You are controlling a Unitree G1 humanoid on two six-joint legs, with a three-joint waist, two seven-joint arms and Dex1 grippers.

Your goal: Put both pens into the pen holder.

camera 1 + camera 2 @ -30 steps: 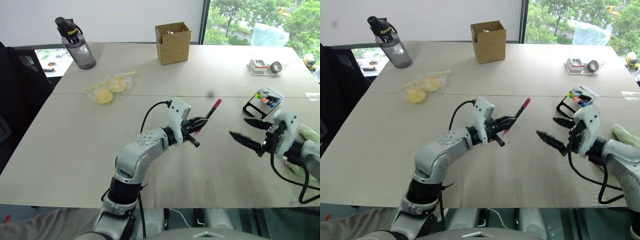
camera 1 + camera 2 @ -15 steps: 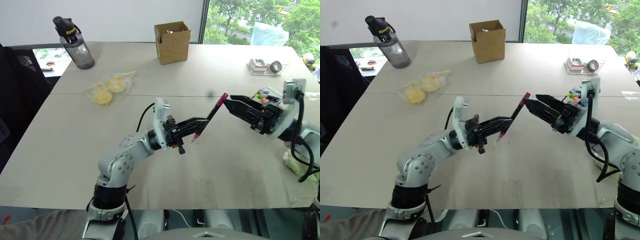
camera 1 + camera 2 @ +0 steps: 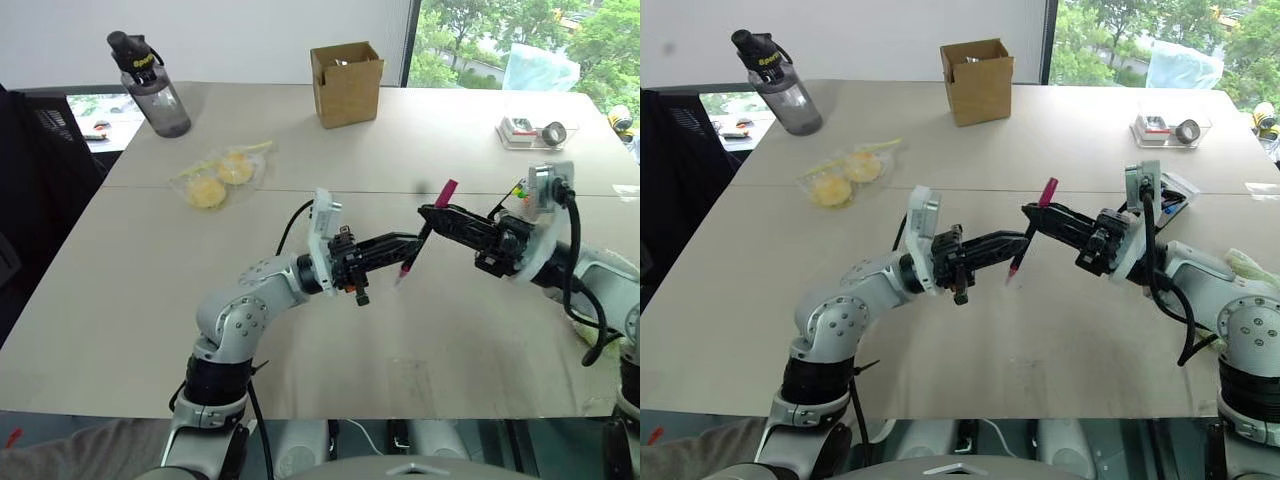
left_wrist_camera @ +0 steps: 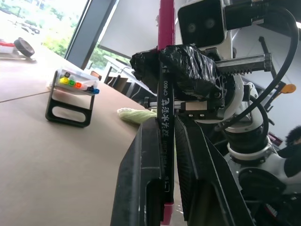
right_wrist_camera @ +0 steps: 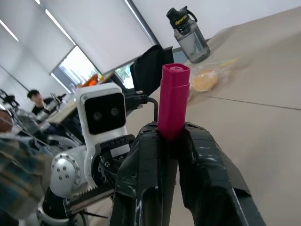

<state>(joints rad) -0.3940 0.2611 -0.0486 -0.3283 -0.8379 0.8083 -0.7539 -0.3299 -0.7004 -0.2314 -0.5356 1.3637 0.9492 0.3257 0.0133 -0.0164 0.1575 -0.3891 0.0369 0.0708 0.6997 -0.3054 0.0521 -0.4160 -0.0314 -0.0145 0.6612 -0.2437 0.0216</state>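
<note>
A black-barrelled pen (image 3: 445, 189) with a magenta cap hangs tilted above the middle of the table, gripped from both sides. My left gripper (image 3: 408, 241) reaches in from the left, its fingers (image 4: 148, 160) pressed on the lower barrel. From the right, my right gripper (image 3: 428, 212) is shut on the pen just under the cap (image 5: 174, 101). The pen holder (image 4: 70, 123), a small black case with coloured marker ends on top, stands on the table behind my right wrist (image 3: 1170, 196). The other pen is out of view.
At the back of the table stand a water bottle (image 3: 150, 85) on the left and a cardboard box (image 3: 346, 85) in the middle. A clear bag of yellow items (image 3: 220, 175) lies left of centre. Far right sit a clear tray with tape (image 3: 533, 131) and a green cloth (image 3: 1252, 268).
My right gripper swung in from the right, open, and closed on the pen's upper end. The left gripper kept hold of the pen and shifted only slightly.
</note>
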